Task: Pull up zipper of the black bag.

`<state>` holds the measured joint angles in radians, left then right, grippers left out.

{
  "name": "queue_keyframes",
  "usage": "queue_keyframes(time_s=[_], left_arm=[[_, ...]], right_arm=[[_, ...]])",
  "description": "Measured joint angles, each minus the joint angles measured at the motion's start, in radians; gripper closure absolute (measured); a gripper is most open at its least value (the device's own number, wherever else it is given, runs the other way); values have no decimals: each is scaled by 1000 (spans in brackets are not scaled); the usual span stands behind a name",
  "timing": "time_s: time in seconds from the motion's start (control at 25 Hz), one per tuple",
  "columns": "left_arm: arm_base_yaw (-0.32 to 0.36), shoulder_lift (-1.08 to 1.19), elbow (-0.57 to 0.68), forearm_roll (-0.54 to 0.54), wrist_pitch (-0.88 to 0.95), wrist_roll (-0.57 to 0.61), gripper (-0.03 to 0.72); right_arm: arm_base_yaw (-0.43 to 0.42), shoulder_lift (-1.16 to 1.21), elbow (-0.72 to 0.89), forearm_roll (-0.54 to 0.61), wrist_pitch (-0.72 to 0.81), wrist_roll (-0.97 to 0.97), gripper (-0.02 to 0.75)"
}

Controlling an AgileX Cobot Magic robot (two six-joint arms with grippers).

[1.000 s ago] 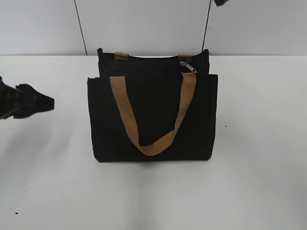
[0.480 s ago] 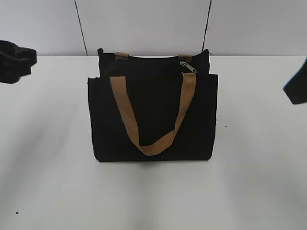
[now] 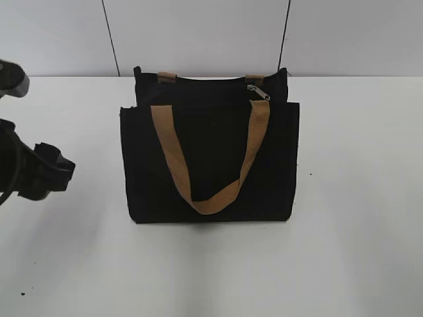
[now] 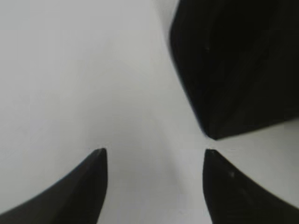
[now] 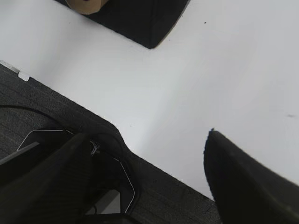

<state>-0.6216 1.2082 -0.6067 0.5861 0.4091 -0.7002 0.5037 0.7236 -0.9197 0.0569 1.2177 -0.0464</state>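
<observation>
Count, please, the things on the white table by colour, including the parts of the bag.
Black: 1, the black bag
Tan: 2, the front handle and the rear handle, of which only the ends show
Silver: 1, the zipper pull at the top right of the bag
Total: 4

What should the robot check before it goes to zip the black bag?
1. Bag standing upright: ok. The black bag stands on the white table.
2. Zipper pull visible: ok. The zipper sits at the top right of the bag, uncovered.
3. Left hand open and empty: ok, beside the bag's corner.
4. Right hand open and empty: ok, away from the bag.
5. Either hand at the zipper: not ok, both are off it.
6. Tan handle clear of the pull: ok, it hangs down the front.
</observation>
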Motion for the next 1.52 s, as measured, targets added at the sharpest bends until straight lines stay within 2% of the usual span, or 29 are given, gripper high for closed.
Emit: queue_keyframes(time_s=[0.04,0.12,0.28,0.44,0.6,0.8,0.92,1.24,1.52], left_arm=[[-17,-35,-5,-105,36,94,179],[-47,-101,-30,-234,156,234,135],[-89,-254,-71,-348,442,367,106],[-94,-466,-72,-446,639,473,104],[-95,-633,-49,-466,693,567,104],[-96,-762,30,-483,692,591,104],[-96,-780,71,-507,673,604,104],[-96,-780,74,-586,659,700,106],[-95,-789,74,-599,658,708,106]], right_arm=[[0,-18,17,0,0,-5,177],[0,-50,61,1,0,-18,151],[0,-118,158,1,0,-53,138],[0,-183,282,1,-13,-83,138],[0,-235,395,1,-65,-94,138],[0,-258,433,1,-108,-96,141],[0,-258,433,1,-113,-97,141],[0,-258,433,1,-115,-98,151],[-2,-259,433,4,-116,-98,151]])
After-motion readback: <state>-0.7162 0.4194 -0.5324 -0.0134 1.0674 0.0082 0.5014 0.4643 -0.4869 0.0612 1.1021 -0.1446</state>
